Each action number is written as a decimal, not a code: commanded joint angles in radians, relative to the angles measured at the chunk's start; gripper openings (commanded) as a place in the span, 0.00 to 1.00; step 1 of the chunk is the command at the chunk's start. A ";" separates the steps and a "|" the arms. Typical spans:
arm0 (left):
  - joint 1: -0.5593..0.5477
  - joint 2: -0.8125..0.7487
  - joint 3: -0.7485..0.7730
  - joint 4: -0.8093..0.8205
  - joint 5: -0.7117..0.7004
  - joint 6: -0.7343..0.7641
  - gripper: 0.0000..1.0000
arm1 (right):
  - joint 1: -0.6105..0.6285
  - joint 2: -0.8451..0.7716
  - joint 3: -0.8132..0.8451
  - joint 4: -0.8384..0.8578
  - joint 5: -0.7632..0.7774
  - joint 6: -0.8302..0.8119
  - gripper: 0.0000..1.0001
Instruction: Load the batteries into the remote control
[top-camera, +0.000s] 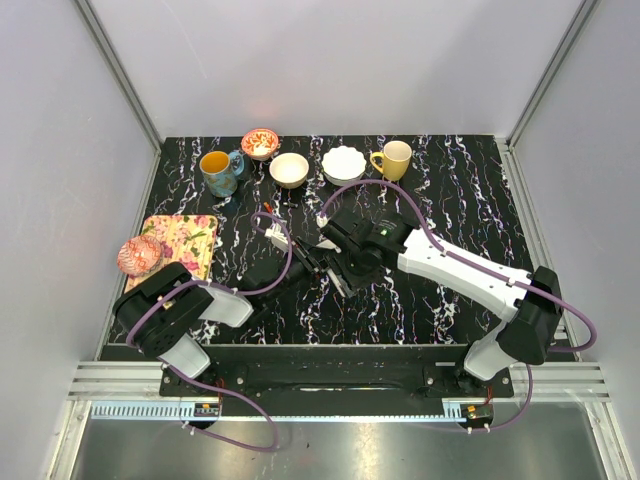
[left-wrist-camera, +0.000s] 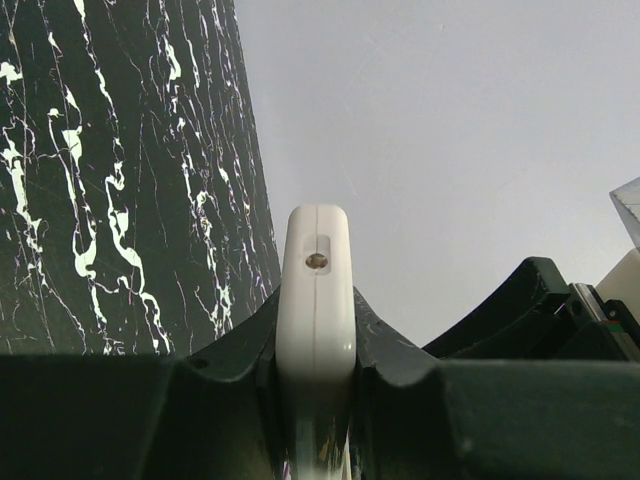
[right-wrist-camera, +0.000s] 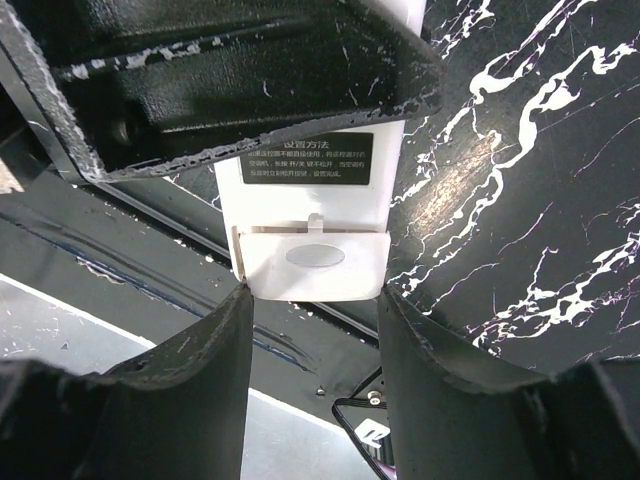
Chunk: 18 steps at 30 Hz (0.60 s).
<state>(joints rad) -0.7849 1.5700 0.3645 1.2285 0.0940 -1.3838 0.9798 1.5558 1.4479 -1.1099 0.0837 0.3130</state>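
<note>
The remote control (left-wrist-camera: 316, 300) is held edge-on between my left gripper's (left-wrist-camera: 316, 400) jaws, its white side facing the camera. In the right wrist view its white back (right-wrist-camera: 306, 215) shows a black label, and the battery cover (right-wrist-camera: 312, 262) at its near end is slid slightly out. My right gripper (right-wrist-camera: 312, 305) pinches the cover's lower corners between its fingertips (right-wrist-camera: 225, 330). In the top view both grippers meet at mid-table, left gripper (top-camera: 290, 262) and right gripper (top-camera: 325, 262), with the remote mostly hidden between them. No batteries show.
Along the table's back stand a blue mug (top-camera: 218, 172), a red patterned bowl (top-camera: 260, 143), a cream bowl (top-camera: 289, 169), a white bowl (top-camera: 343, 164) and a yellow mug (top-camera: 393, 159). A floral mat (top-camera: 185, 238) with a pink bowl (top-camera: 139, 256) lies at the left.
</note>
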 joint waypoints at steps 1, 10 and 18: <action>-0.007 -0.044 0.031 0.436 -0.020 -0.014 0.00 | 0.005 -0.023 -0.006 0.021 -0.018 0.011 0.00; -0.010 -0.038 0.033 0.436 -0.025 -0.014 0.00 | 0.005 -0.034 0.000 0.019 -0.045 0.015 0.00; -0.010 -0.038 0.034 0.436 -0.027 -0.014 0.00 | 0.007 -0.033 -0.011 0.013 -0.042 0.014 0.00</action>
<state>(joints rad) -0.7868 1.5700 0.3645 1.2289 0.0933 -1.3815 0.9798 1.5532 1.4437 -1.1072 0.0654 0.3191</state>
